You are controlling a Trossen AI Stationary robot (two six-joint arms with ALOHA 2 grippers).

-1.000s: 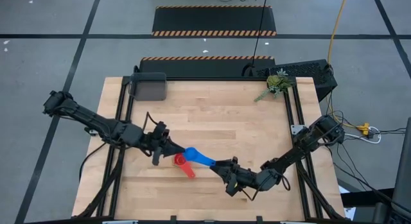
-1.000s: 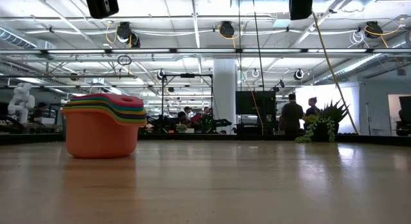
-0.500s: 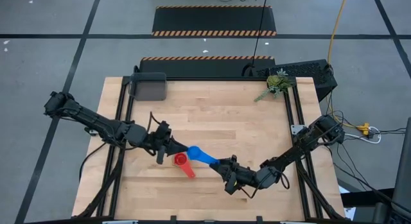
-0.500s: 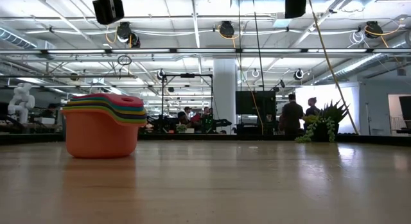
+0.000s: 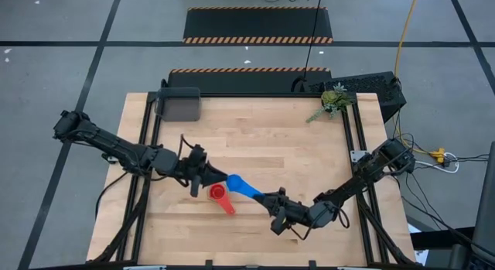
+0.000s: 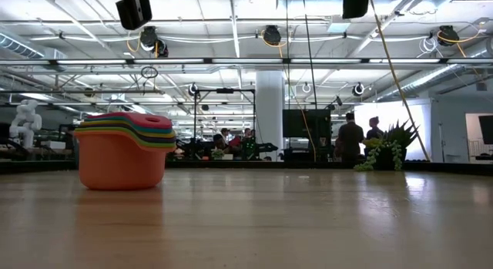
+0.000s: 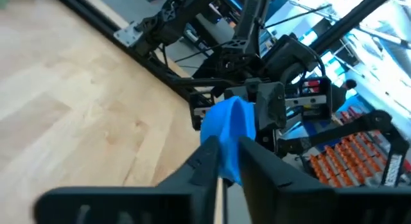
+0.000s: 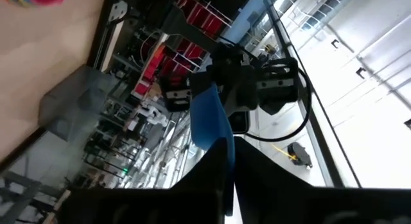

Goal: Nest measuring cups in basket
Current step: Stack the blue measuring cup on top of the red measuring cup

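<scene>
A blue measuring cup [image 5: 241,187] hangs in the air over the middle of the table, between my two grippers. My left gripper [image 5: 213,179] is at its bowl end and my right gripper [image 5: 264,199] at its handle end, the right shut on it and the left starting to open. Several nested cups [image 6: 123,149], orange at the bottom and red on top, stand with their base on the table, just near of the blue cup [image 5: 220,196]. The dark grey basket [image 5: 179,104] sits at the table's far left corner. My left gripper has the blue cup's bowl end [image 7: 226,131] between its two fingers [image 7: 204,161], coming in about level from the table's left. The cup is clear of the table. My right gripper pinches the cup's flat handle end [image 8: 210,124] between its shut fingers [image 8: 221,161], coming about level from the table's right and near side. The handle sticks out beyond the fingertips.
A green plant sprig [image 5: 332,101] lies at the table's far right corner. Bare wood lies between the cups and the basket. In the low view people [image 6: 350,138] stand in the room far behind the table.
My right gripper has shut on the blue cup's handle end. Both arms have kept their place, and the cup stays in the air between them.
</scene>
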